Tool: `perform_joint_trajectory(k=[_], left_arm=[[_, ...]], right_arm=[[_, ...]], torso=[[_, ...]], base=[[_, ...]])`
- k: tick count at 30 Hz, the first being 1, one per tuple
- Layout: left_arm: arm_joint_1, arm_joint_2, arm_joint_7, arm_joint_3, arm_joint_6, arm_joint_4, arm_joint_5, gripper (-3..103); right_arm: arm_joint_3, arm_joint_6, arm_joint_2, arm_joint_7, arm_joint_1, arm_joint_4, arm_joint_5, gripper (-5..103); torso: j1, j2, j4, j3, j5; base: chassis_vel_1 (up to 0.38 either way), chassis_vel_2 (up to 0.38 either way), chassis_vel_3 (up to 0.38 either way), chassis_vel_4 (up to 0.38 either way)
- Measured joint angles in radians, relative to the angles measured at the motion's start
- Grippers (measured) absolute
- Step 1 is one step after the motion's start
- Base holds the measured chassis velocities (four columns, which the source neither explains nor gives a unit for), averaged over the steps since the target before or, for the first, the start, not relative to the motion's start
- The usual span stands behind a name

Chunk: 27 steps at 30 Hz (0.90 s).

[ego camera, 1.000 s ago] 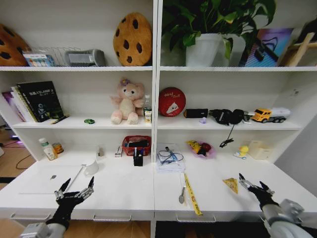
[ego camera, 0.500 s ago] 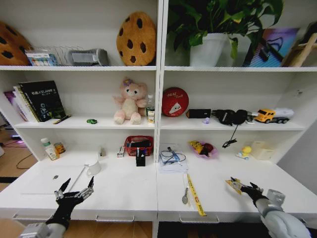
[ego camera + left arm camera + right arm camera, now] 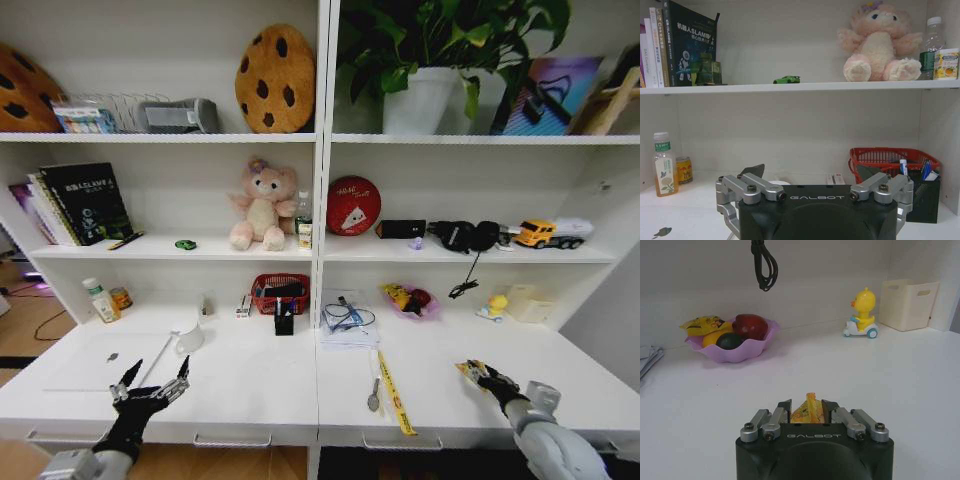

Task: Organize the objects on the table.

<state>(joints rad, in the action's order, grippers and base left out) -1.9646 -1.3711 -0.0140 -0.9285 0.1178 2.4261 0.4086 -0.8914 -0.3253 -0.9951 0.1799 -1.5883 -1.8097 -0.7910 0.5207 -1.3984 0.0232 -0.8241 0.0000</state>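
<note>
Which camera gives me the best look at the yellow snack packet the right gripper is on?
The right wrist view: the yellow packet sits close up between the right gripper's fingers. The head view shows it small, at the fingertips of that gripper.

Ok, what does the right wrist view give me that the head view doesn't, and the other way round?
Right wrist alone: the right tool has its fingers closed against the yellow snack packet.

Head alone: the left tool open above the white desk, the black pen cup, red basket and yellow tape measure.

Both: the packet at the right tool, the dish, the duck toy and the cream bin.
</note>
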Motion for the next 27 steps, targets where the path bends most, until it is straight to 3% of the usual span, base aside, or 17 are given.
perform_joint_trajectory(k=[1, 2, 6, 7, 9, 14, 19, 25, 27], left_arm=[[0.000, 0.000, 0.000, 0.000, 0.000, 0.000, 0.000, 100], [0.000, 0.000, 0.000, 0.000, 0.000, 0.000, 0.000, 100], [0.000, 0.000, 0.000, 0.000, 0.000, 0.000, 0.000, 100], [0.000, 0.000, 0.000, 0.000, 0.000, 0.000, 0.000, 100], [0.000, 0.000, 0.000, 0.000, 0.000, 0.000, 0.000, 100], [0.000, 0.000, 0.000, 0.000, 0.000, 0.000, 0.000, 100], [0.000, 0.000, 0.000, 0.000, 0.000, 0.000, 0.000, 100], [0.000, 0.000, 0.001, 0.000, 0.000, 0.000, 0.000, 100], [0.000, 0.000, 0.001, 0.000, 0.000, 0.000, 0.000, 100]], right_arm=[[0.000, 0.004, -0.001, 0.000, -0.001, 0.000, 0.001, 33], [0.000, 0.011, -0.002, -0.001, -0.003, 0.001, 0.005, 22], [-0.003, 0.016, -0.003, -0.003, -0.007, 0.002, 0.010, 22], [-0.007, 0.020, -0.004, -0.005, -0.012, 0.003, 0.014, 7], [-0.010, 0.025, -0.004, -0.008, -0.019, 0.003, 0.016, 3], [-0.016, 0.043, -0.004, -0.024, -0.025, -0.005, 0.033, 0], [0.005, 0.092, 0.027, -0.104, 0.033, -0.049, 0.112, 0], [0.169, 0.110, 0.085, -0.127, 0.235, 0.024, 0.077, 0], [0.291, 0.138, 0.092, -0.135, 0.369, 0.113, 0.056, 0]], torso=[[0.000, 0.000, 0.0000, 0.000, 0.0000], [0.000, 0.000, 0.0000, 0.000, 0.0000], [0.000, 0.000, 0.0000, 0.000, 0.0000], [0.000, 0.000, 0.0000, 0.000, 0.0000], [0.000, 0.000, 0.0001, 0.000, 0.0000], [0.000, 0.000, 0.0001, 0.000, 0.0001], [0.000, 0.000, 0.0003, 0.000, -0.0002], [0.000, 0.000, -0.0003, 0.000, -0.0003], [0.000, 0.000, -0.0001, 0.000, 0.0004]], base=[[0.000, 0.000, 0.000, 0.000], [0.000, 0.000, 0.000, 0.000], [0.000, 0.000, 0.000, 0.000], [0.000, 0.000, 0.000, 0.000], [0.000, 0.000, 0.000, 0.000], [0.000, 0.000, 0.000, 0.000], [0.000, 0.000, 0.000, 0.000], [0.000, 0.000, 0.000, 0.000], [0.000, 0.000, 0.000, 0.000]])
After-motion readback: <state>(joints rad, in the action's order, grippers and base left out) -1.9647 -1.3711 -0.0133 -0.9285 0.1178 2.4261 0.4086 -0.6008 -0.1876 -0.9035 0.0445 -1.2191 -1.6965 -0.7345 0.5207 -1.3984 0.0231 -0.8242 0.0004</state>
